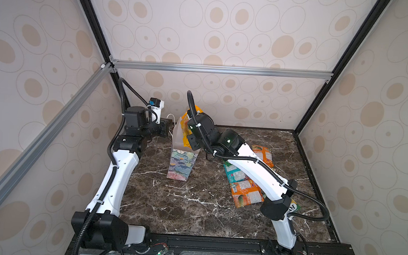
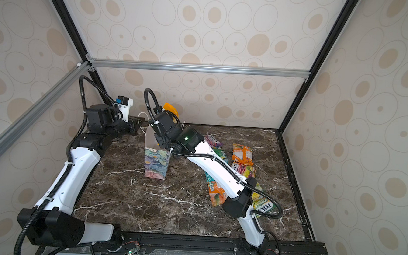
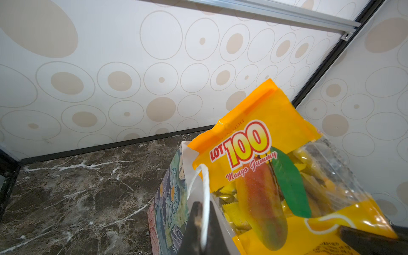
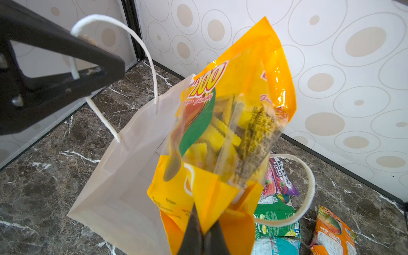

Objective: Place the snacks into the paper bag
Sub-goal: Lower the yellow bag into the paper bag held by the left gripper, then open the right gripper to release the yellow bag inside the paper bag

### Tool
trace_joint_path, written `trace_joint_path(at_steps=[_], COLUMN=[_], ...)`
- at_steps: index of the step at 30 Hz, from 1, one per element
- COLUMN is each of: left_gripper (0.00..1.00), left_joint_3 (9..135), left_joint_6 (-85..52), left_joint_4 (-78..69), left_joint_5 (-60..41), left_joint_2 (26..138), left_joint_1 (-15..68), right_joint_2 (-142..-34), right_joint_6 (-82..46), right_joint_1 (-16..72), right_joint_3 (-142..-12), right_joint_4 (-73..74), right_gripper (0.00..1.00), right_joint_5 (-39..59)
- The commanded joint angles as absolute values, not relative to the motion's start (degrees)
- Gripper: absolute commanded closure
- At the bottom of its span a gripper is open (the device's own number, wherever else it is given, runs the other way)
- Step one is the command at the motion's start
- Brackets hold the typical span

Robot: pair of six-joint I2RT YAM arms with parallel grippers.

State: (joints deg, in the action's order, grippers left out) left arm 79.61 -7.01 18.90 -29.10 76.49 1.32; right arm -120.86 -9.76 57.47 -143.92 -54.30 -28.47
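Note:
The paper bag stands upright near the back of the marble table, floral outside and white inside. My left gripper is shut on one of its white cord handles and holds it out to the left. My right gripper is shut on the lower edge of a yellow mango-gummy snack packet. The packet stands at the bag's open mouth, and its top rises above the rim. More snacks lie on the table to the right: orange, teal, orange, purple.
The right arm stretches over the loose snacks and hides part of them. A green-yellow FOX'S packet lies by its elbow. The bag's other handle hangs loose on the right side. The back wall stands close behind the bag, and frame posts mark the corners.

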Motion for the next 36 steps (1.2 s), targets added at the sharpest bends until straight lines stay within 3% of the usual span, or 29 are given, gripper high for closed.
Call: trace_joint_path(at_steps=[1, 23, 31, 36], left_gripper=[1.00, 1.00, 1.00, 1.00], left_joint_3=[79.7, 79.6, 79.5, 79.5], left_joint_6=[-5.9, -6.0, -6.0, -6.1], left_joint_4=[17.7, 17.5, 17.4, 17.4], left_joint_5=[-29.8, -30.3, -30.3, -30.3], left_joint_2=[75.2, 74.9, 75.2, 75.3], left_joint_1=[0.9, 0.9, 0.9, 0.9], right_joint_2=[-121.6, -124.9, -125.2, -125.1], right_joint_6=[-9.0, -9.9, -10.6, -10.7], right_joint_1=[57.9, 57.9, 57.8, 57.9], right_joint_3=[-147.2, -148.1, -147.9, -147.8], right_joint_4=[-51.2, -52.3, -52.3, -52.2], right_gripper=[1.00, 0.98, 0.88, 0.88], right_joint_5=[-31.5, -27.5, -25.3, -24.7])
